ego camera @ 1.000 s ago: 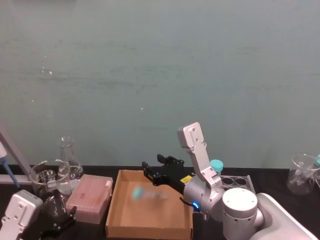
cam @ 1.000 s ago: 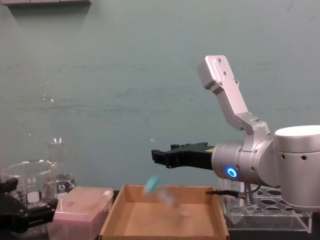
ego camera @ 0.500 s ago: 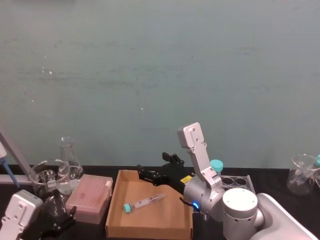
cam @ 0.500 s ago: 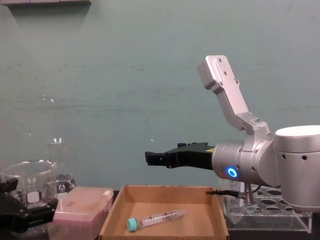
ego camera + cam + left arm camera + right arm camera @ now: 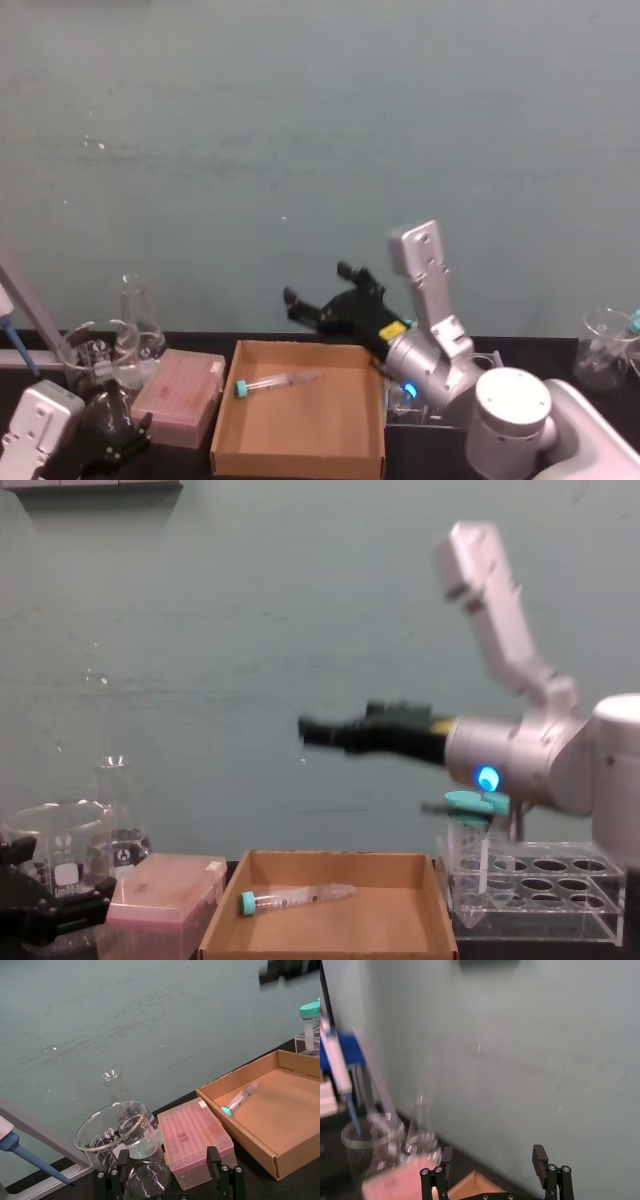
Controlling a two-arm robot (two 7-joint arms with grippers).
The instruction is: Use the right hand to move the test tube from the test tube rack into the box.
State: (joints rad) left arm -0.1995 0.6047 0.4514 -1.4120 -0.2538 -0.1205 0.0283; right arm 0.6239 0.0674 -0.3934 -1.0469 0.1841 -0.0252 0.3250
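Test tube: the test tube (image 5: 268, 382) lies flat on the floor of the box (image 5: 298, 462), toward its far left corner, teal cap pointing to the left wall. Half a second ago it lay nearer the middle of the floor, so it has rolled or slid a little since landing.
Right hand: the right hand (image 5: 322, 304) is above the far edge of the box, jaws spread wide and holding nothing. It has risen compared with half a second ago, and the arm's elbow link stands higher too.
Meaning for the task: judging by this, the transfer is done and the arm is withdrawing; nothing is left but to clear away.
Test tube rack: the test tube rack (image 5: 540, 895) stands just beside the right wall of the box, with a wider teal-capped tube (image 5: 470, 855) upright in its near-left hole.
Left gripper: the left gripper (image 5: 167, 1180) is parked at the table's near left corner beside the glassware, open and idle.
Neighbours: a pink tip box (image 5: 183, 396) sits just beside the left wall of the box.
Hard to make out: the right hand is blurred in the chest view, and the rack is largely hidden behind the arm in the head view.
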